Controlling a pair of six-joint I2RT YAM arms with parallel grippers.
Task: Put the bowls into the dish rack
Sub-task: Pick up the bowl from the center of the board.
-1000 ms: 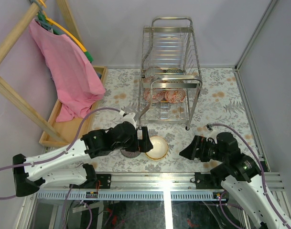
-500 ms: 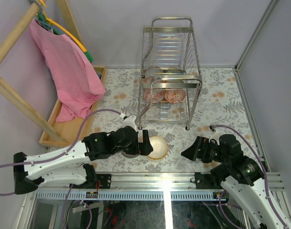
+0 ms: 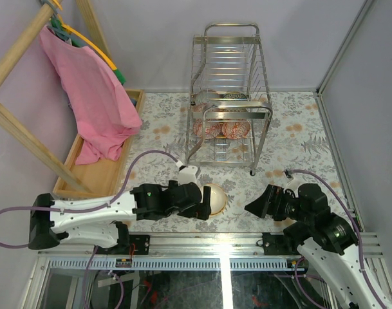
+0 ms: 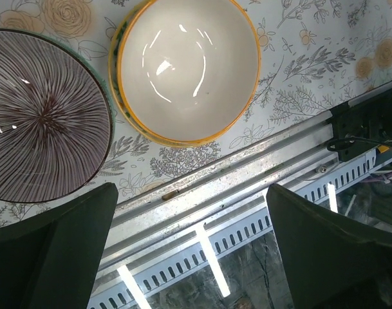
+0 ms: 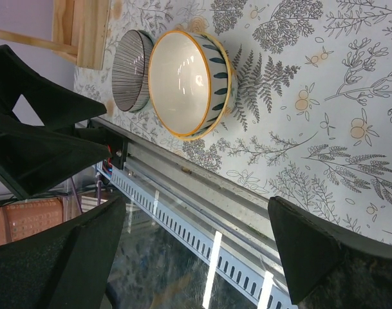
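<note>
Two bowls sit on the table at the middle of its near edge: a yellow-rimmed bowl, cream inside, touching or just beside a striped bowl on its left. Over the last second your left gripper has moved rightward and toward the near edge. It now hovers over the yellow-rimmed one with its jaws spread wide and nothing between them. Neither bowl has moved, so I judge you are lining up a grasp that has not yet begun. Your right gripper has drifted only slightly and waits to the right of the bowls, also wide open and empty. Toward the far edge stands the dish rack, with red-white bowls already in its lower tier.
</note>
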